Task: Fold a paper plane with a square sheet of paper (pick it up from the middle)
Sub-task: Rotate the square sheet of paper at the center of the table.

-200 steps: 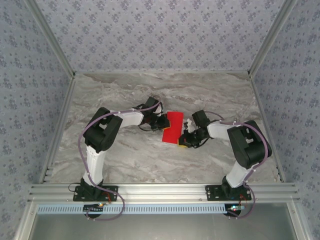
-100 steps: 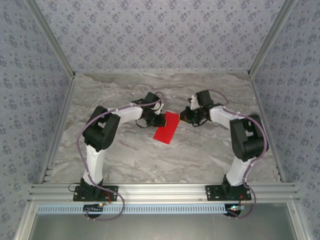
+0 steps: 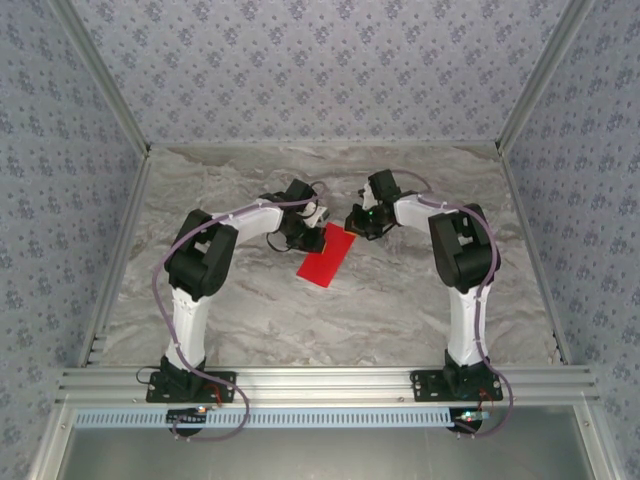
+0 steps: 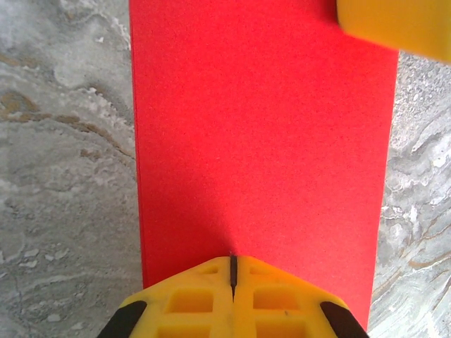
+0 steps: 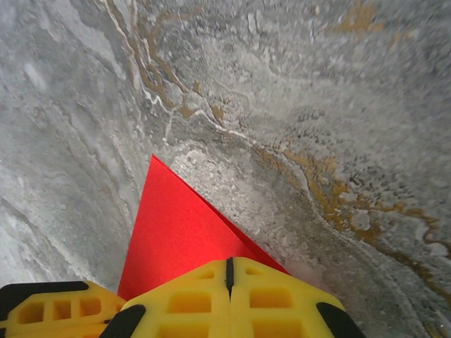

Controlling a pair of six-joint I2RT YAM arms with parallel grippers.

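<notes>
**Red sheet touched at one end by the shut right gripper and near the middle by the shut left one, its other end free.**

The square sheet of paper (image 3: 325, 256), showing as an oblong strip, lies flat on the marble table (image 3: 250, 310). Its long axis slants from the end away from the arm bases down toward the left arm's side. The left gripper (image 4: 232, 271), jaws clenched, sets its tips on the sheet near the middle of its length from the left. The right gripper (image 5: 228, 271), likewise clenched, sits on the sheet's far end from the right. Both are at the sheet, so neither is nearer; the free end lies on the left arm's side. The top view alone gives the slant. The left wrist view shows red running away from the tips, with the other gripper's yellow finger at the sheet's right edge. The right wrist view shows a sharp red corner pointing away. Whether either gripper pinches a layer cannot be told.
</notes>
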